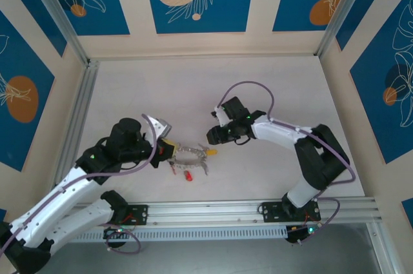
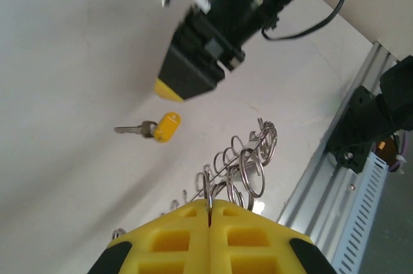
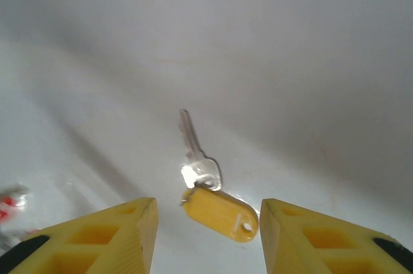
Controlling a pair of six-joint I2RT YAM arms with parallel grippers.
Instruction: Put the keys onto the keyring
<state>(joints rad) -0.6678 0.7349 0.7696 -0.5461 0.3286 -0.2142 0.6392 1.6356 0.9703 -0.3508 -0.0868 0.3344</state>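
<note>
The left gripper [image 2: 210,204] is clamped tight on the keyring [image 2: 250,166]. Its yellow fingers [image 2: 174,238] are pressed together, with the ring's near rim pinched in the seam between them. The rest of the ring, with its wire loops, sticks out straight ahead of the fingertips and sits high over the table [image 1: 129,93].

Just past the far end of the ring lies a yellow-tagged key [image 2: 159,127], flat on the table and apart from the loops. The right gripper [image 3: 208,204] hangs just short of it with its fingers spread. In the wrist view the tag sits in the gap between the two fingertips, touching neither, and the metal blade points away ahead of them.

From overhead, the two grippers face each other across the ring, left gripper [image 1: 169,149] and right gripper [image 1: 213,136]. A red-tagged key [image 1: 188,175] lies on the table just beside the ring's near edge [image 1: 191,153], to the right of the left fingertips. I cannot tell whether it is hooked on.
</note>
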